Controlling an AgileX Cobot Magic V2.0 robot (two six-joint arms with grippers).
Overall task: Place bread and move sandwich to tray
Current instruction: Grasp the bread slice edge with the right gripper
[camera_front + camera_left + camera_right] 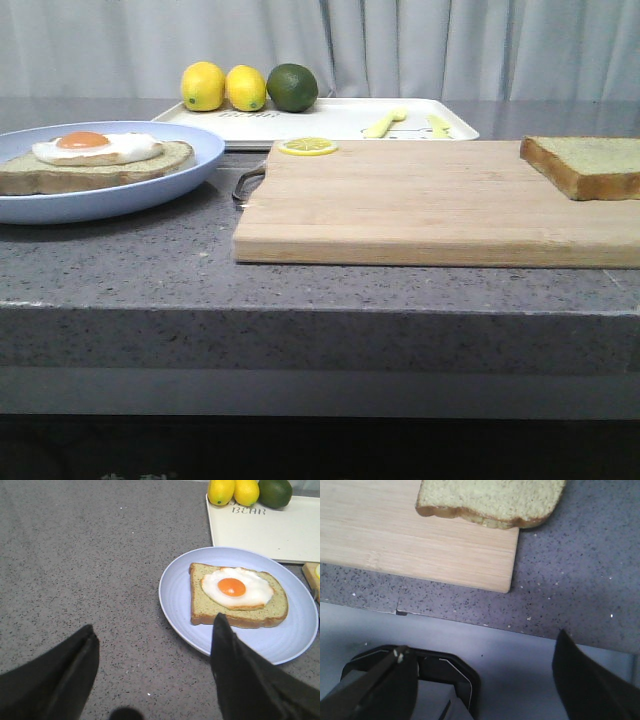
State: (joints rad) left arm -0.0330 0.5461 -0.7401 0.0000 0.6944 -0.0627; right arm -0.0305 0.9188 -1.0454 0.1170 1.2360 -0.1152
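The bread [588, 163] lies on the right end of the wooden cutting board [430, 205]; in the right wrist view the bread [492, 500] overhangs the board's corner. The sandwich [95, 160], one toast slice with a fried egg, sits on the light-blue plate [110, 195] at the left, and shows in the left wrist view [237, 595]. The white tray [330, 120] stands at the back. My left gripper [152, 642] is open and empty over the counter beside the plate [175, 600]. My right gripper [482, 655] is open and empty, over the counter's front edge, short of the bread.
Two lemons [225, 87] and a lime [292, 87] sit at the tray's far left corner. Yellow utensils [405, 123] lie on the tray. A lemon slice [307, 146] rests on the board's back left corner. The counter's front edge drops off near the right gripper.
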